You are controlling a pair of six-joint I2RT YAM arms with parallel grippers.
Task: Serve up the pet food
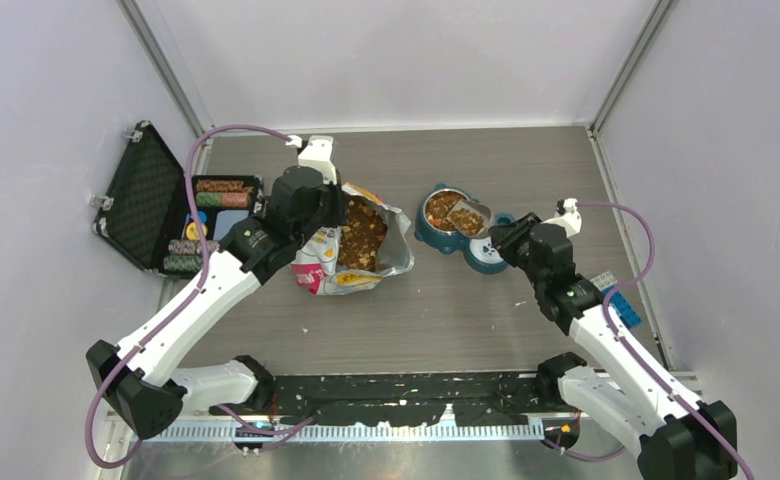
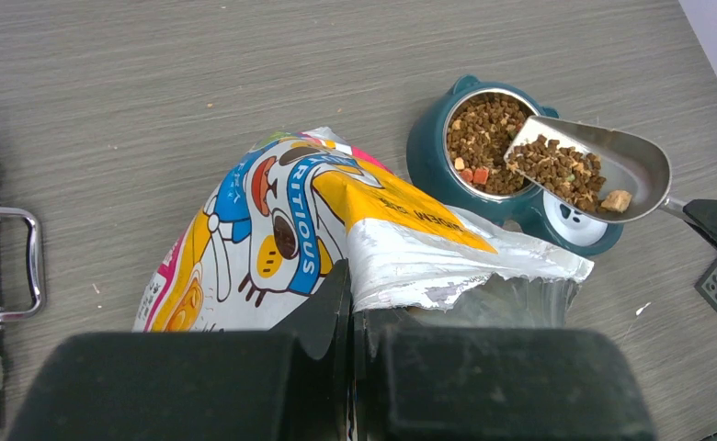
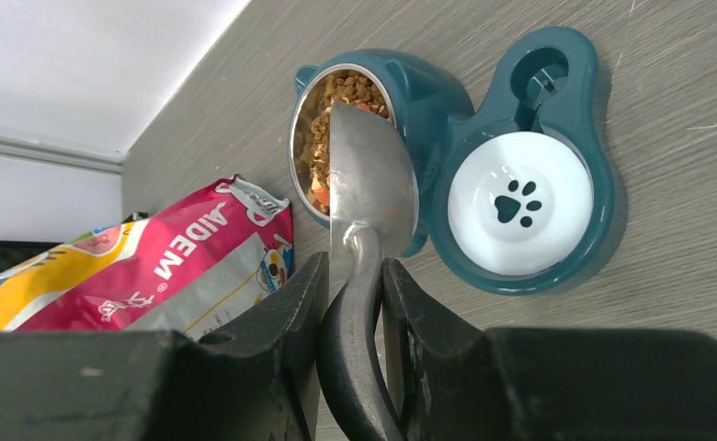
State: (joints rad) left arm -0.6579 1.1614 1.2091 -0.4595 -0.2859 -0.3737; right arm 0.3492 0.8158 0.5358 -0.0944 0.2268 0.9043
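The opened pet food bag (image 1: 318, 268) lies on the table with brown kibble (image 1: 362, 235) showing inside. My left gripper (image 2: 355, 308) is shut on the bag's torn silver rim (image 2: 447, 266). To the right sits a teal double feeder (image 2: 426, 156); its steel bowl holds pet food (image 2: 479, 136), and its white paw-print dish (image 3: 518, 202) is bare. My right gripper (image 3: 353, 294) is shut on the handle of a metal scoop (image 2: 635, 161). The scoop carries pet food (image 2: 557, 170) and tilts with its lip over the steel bowl.
An open black case (image 1: 146, 200) with rolls of coloured discs sits at the far left. A blue-topped block (image 1: 624, 305) lies by the right arm. Walls close the table in at the back and both sides.
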